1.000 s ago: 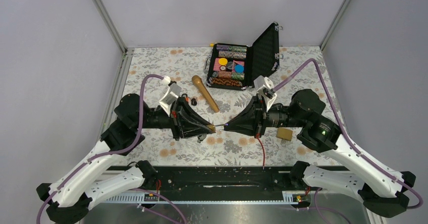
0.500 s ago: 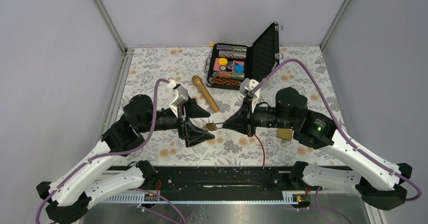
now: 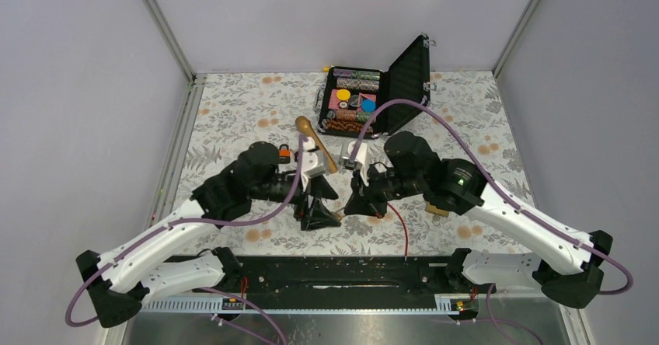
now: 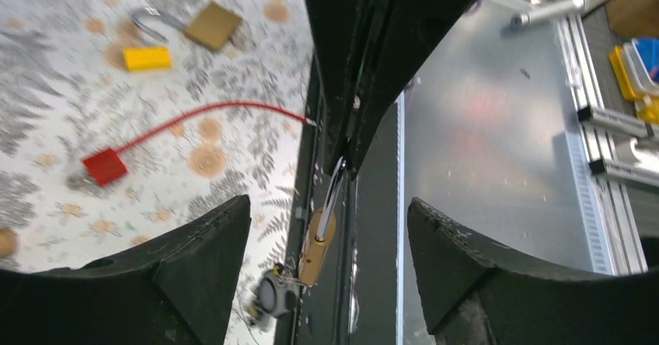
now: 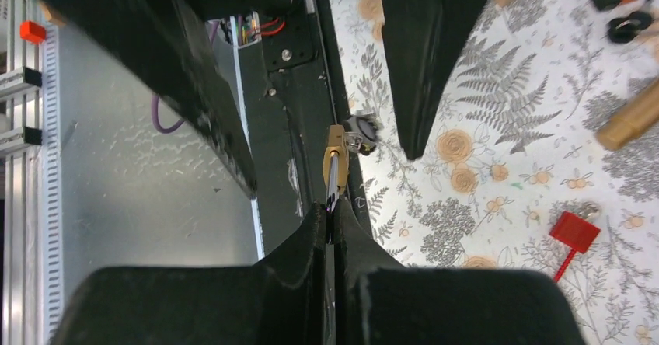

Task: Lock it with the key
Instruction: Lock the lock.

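While the right pincer (image 5: 330,219) is pressed together on the silver loop (image 5: 332,180) of the little gold lock (image 5: 335,152), the lock hangs in the air above the table (image 3: 497,112), between the two arms. The key (image 5: 362,131) sticks out of the lock at the end away from the loop, and it has a thin metal head. The left pincer (image 4: 326,232) is spread wide, with one finger on each side of the lock, and it does not seem to touch it.

I think the step now is to grab the key. To do it well, the left pincer should move to the key's head, pinch it flat and firm, then turn it slowly. The right pincer should hold tight so the lock does not swing or spin.

The table is covered with grey leaves and orange flowers. On it lie a wooden stick (image 3: 316,144), a red tag (image 4: 105,166) on a red string, a yellow block (image 4: 146,57) and an open black case (image 3: 408,73) full of bright round chips. Plain grey walls (image 3: 78,88) stand around the table
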You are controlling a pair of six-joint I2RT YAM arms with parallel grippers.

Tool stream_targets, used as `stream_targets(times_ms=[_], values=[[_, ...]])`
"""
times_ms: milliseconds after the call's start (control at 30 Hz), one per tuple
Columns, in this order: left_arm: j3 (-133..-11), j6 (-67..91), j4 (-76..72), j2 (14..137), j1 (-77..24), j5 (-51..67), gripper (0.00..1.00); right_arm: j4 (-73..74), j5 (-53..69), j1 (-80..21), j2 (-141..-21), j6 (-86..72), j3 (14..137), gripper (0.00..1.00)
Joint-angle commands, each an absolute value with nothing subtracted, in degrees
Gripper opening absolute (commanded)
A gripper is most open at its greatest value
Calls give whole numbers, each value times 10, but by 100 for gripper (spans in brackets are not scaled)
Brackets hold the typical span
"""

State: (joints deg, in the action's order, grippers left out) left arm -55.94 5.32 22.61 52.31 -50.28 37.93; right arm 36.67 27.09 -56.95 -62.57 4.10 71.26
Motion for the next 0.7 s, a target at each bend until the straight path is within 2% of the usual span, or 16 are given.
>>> stream_targets(times_ms=[0, 133, 567, 667], values=[[-529, 6, 216, 531, -523, 433, 75, 351, 325, -570, -639, 50, 744, 0], [-511, -11, 217, 532, -524, 434, 74, 336, 344, -570, -644, 43, 740, 0], [-529, -1, 207, 558, -524, 429, 32, 327, 354, -570, -670, 8, 751, 0], [-539, -2, 216, 569, -524, 436, 16, 323, 343, -569, -668, -8, 753, 0]])
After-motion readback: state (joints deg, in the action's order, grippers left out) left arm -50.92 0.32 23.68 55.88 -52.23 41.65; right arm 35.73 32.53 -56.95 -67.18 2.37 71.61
